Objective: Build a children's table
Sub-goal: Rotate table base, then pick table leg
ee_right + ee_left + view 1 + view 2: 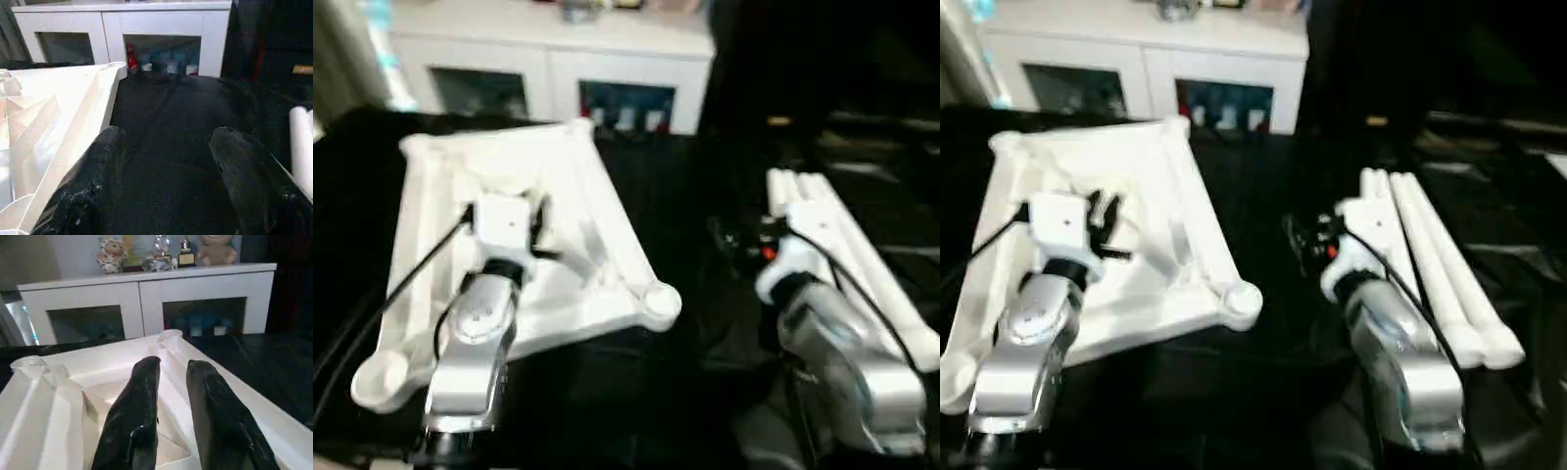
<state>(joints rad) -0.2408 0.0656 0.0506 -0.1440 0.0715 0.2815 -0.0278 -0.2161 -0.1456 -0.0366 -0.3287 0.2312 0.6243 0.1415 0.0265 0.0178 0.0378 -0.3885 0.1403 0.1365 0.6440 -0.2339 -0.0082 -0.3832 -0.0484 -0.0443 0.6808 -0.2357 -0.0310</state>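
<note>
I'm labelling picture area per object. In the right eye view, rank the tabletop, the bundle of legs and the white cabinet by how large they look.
1. tabletop, clearly largest.
2. and 3. white cabinet and bundle of legs: similar in apparent area. The cabinet is farther and cut off by the picture's edge, so I won't rank them.

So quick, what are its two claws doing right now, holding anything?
Left gripper: open a little, empty, over the upturned tabletop.
Right gripper: open wide, empty, over the black surface beside the legs.

One tabletop (1165, 196), three legs (1440, 269), two claws.
</note>
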